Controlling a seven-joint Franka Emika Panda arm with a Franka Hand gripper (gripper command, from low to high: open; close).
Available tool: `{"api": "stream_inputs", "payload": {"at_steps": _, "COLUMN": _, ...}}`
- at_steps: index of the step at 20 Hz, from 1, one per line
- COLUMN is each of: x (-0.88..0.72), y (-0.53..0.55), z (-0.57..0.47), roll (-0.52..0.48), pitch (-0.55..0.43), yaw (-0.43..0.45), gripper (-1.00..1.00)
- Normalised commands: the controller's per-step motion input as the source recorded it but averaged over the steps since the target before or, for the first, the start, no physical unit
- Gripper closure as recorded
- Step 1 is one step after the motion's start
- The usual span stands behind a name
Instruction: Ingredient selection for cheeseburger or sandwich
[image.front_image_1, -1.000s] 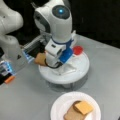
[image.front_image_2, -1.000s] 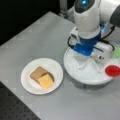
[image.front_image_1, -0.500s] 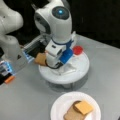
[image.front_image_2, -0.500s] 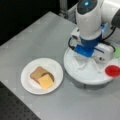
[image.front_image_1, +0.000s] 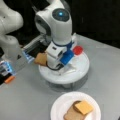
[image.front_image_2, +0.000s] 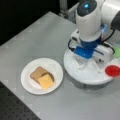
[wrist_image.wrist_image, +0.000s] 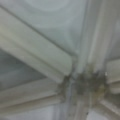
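Observation:
On a white plate (image.front_image_1: 56, 110) (image.front_image_2: 27, 82) lies a stack: a tan bread square (image.front_image_1: 71, 115) (image.front_image_2: 37, 73), a dark patty (image.front_image_2: 50, 75) showing only as an edge, and a yellow-orange cheese square (image.front_image_1: 83, 107) (image.front_image_2: 45, 81) on top. My gripper (image.front_image_1: 65, 70) (image.front_image_2: 88, 68) points down onto a round white stand (image.front_image_1: 80, 72) (image.front_image_2: 75, 72), fingers apart with nothing between them. On that stand lie a second bread square (image.front_image_1: 41, 59), a red disc (image.front_image_1: 78, 50) (image.front_image_2: 112, 70) and a green leaf (image.front_image_2: 117, 52). The wrist view shows only blurred white ribs.
The grey table carries the plate in front of the stand. A small orange object (image.front_image_1: 9, 79) and a blue-lit part (image.front_image_1: 5, 67) sit at a front view's left. A dark perforated mat (image.front_image_2: 12, 107) borders the table at a front view's bottom left.

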Motion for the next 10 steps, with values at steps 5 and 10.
{"api": "stream_inputs", "payload": {"at_steps": 5, "x": -0.15, "y": 0.04, "z": -0.15, "roll": -0.013, "pitch": -0.193, "yaw": -0.012, "gripper": -1.0}}
{"api": "stream_inputs", "payload": {"at_steps": 10, "x": -0.17, "y": 0.04, "z": -0.14, "roll": -0.022, "pitch": -0.187, "yaw": 0.01, "gripper": -1.0}}
